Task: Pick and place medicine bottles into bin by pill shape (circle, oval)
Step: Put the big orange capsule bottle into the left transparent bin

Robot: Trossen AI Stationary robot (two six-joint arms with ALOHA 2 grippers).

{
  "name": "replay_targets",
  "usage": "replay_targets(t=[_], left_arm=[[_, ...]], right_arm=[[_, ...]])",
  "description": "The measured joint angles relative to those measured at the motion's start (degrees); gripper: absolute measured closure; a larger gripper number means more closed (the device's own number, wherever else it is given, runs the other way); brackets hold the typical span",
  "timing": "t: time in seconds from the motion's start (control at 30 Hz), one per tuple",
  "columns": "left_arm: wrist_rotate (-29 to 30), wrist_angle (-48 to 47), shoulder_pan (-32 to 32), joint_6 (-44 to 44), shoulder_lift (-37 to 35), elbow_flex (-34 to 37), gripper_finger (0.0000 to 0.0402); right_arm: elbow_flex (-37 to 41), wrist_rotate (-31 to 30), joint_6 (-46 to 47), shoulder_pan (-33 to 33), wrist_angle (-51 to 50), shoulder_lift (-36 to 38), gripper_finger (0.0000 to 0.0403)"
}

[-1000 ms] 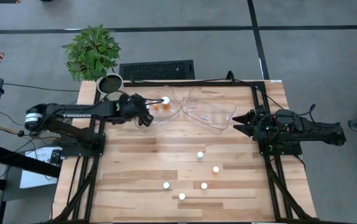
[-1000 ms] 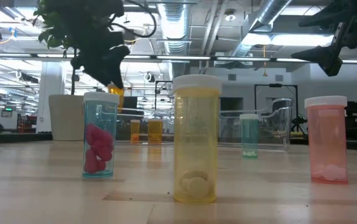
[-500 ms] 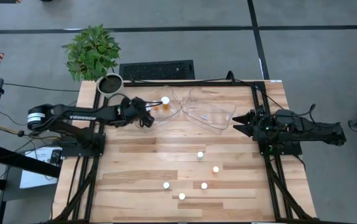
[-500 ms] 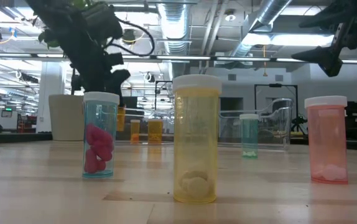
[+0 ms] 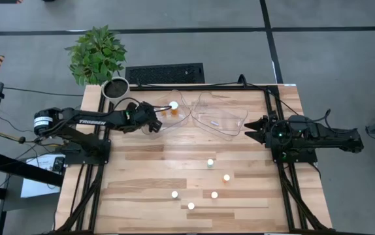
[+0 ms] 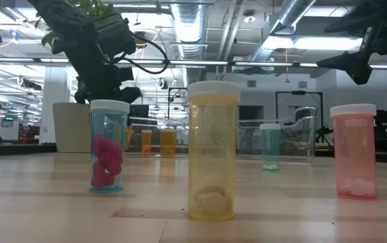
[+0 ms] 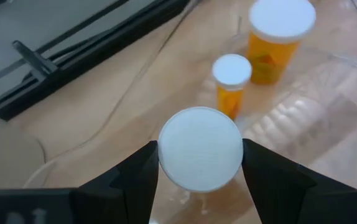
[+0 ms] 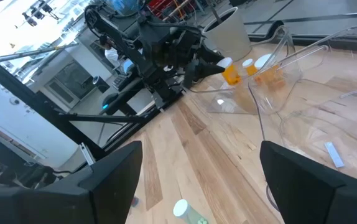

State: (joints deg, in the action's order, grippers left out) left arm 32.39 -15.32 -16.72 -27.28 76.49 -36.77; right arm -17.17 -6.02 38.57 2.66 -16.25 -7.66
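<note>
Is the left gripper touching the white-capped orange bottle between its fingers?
Touching. The left wrist view shows the left gripper with both dark fingers pressed against the round white cap of the orange bottle.

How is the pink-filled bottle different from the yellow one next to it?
In the low view the blue bottle has a clear blue-tinted wall and holds a tall stack of pink pills; the yellow bottle is yellow and holds only a few pale pills at its bottom. The yellow bottle also looks taller and wider, though it may simply stand nearer the camera. Both stand upright on the table with white caps.
</note>
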Motion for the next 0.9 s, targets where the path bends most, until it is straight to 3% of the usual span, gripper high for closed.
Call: replay_targets(t=[0.17, 0.9], left_arm=[[0.5, 4.7, -1.2, -2.4, -0.2, 2.4, 0.0192], [-4.1, 3.6, -0.8, 0.9, 0.1, 0.7, 0.0178]], right_arm=[[0.0, 0.0, 0.0, 0.0, 0.0, 0.0, 0.0069], [0.0, 0.1, 1.0, 0.0, 0.0, 0.0, 0.0069]])
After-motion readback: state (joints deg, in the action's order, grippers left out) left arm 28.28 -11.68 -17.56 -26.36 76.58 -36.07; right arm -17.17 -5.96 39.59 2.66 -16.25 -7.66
